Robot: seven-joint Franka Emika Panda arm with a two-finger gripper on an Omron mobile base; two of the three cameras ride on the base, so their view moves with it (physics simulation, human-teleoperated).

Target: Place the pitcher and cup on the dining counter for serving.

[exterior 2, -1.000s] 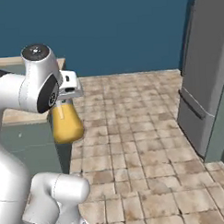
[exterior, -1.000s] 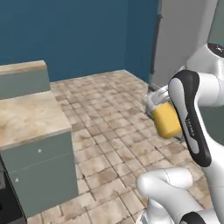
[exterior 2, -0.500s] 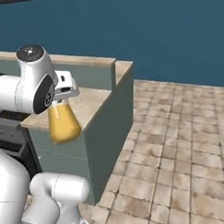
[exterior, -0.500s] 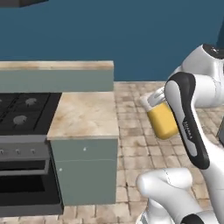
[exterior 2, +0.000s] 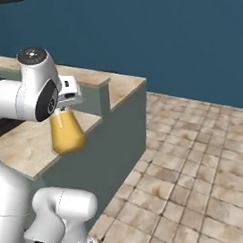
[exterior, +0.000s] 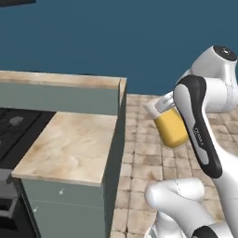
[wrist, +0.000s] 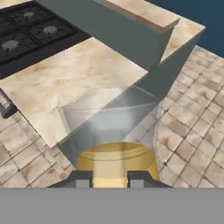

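Note:
My gripper [exterior: 160, 105] is shut on the pitcher [exterior: 171, 128], a clear glass jug with yellow-orange liquid, and holds it in the air beside the arm. From the right base view the pitcher [exterior 2: 67, 134] hangs under the gripper [exterior 2: 67, 97], above the near edge of the dining counter [exterior 2: 25, 143]. In the hand view the fingertips [wrist: 83, 178] clamp the pitcher [wrist: 116, 158], whose flared glass rim points toward the counter corner [wrist: 87, 70]. The dining counter [exterior: 69, 139] is beige marble on grey-green panels with a raised ledge [exterior: 60, 80]. The cup is out of view.
A black cooktop [wrist: 30, 26] is set into the counter's far end, also at the left [exterior: 14, 123]. Tiled floor [exterior 2: 196, 180] spreads to the right of the counter. A dark blue wall [exterior: 116, 37] stands behind.
The whole picture has shifted: the base has moved, so the counter now stands closer and more to the side. The pitcher stays gripped in the same pose.

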